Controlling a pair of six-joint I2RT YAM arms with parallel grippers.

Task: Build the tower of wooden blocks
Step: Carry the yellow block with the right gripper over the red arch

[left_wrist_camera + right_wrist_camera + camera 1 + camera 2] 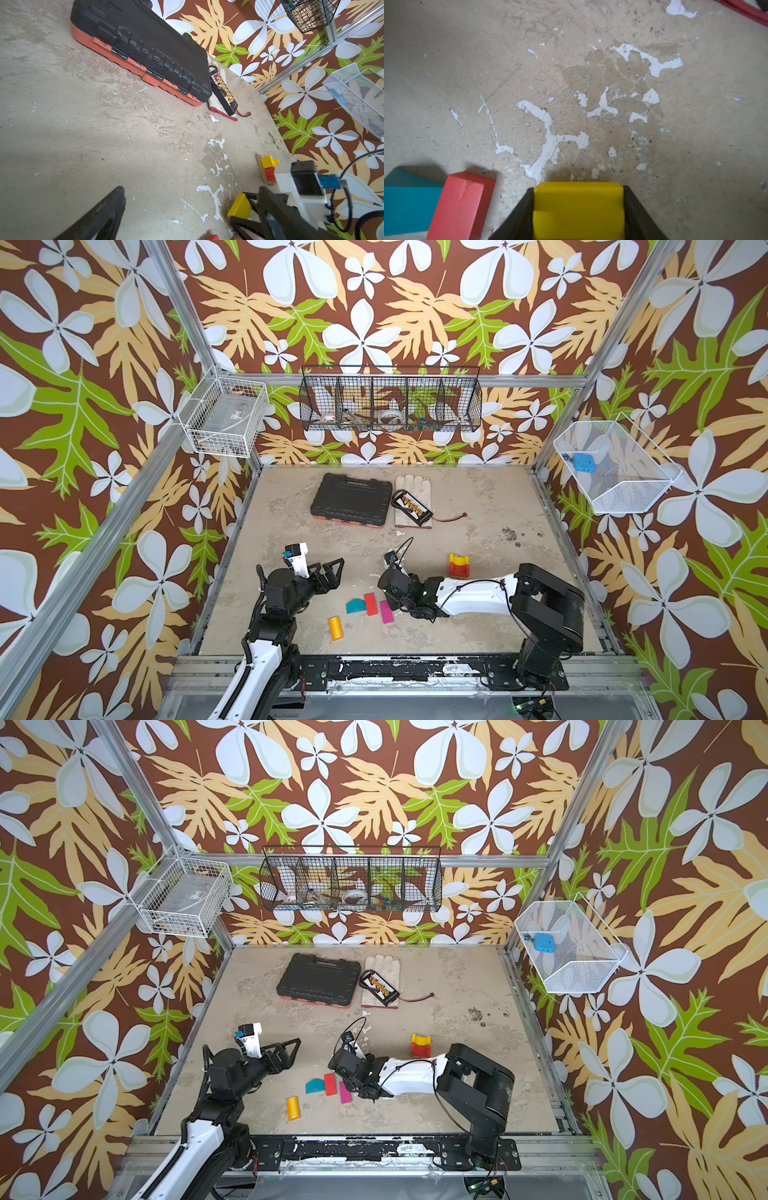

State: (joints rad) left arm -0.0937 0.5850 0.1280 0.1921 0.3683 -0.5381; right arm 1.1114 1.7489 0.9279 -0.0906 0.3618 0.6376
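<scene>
The tower (458,565) (421,1045) is a short stack at the right: a yellow arch on a red block on a tan base; the left wrist view shows the tower (268,168) too. A teal wedge (356,605) (406,199), a red block (371,604) (460,205), a magenta block (386,611) and an orange cylinder (335,627) lie loose near the front. My right gripper (384,585) (578,188) is low beside them, shut on a yellow block (578,209) (240,207). My left gripper (336,572) (191,193) stands open and holds nothing.
A black ribbed case (351,499) lies at the back. Next to it is a white glove (415,485) with a black charger board (411,504) and its wire on top. Wire baskets (390,404) hang on the walls.
</scene>
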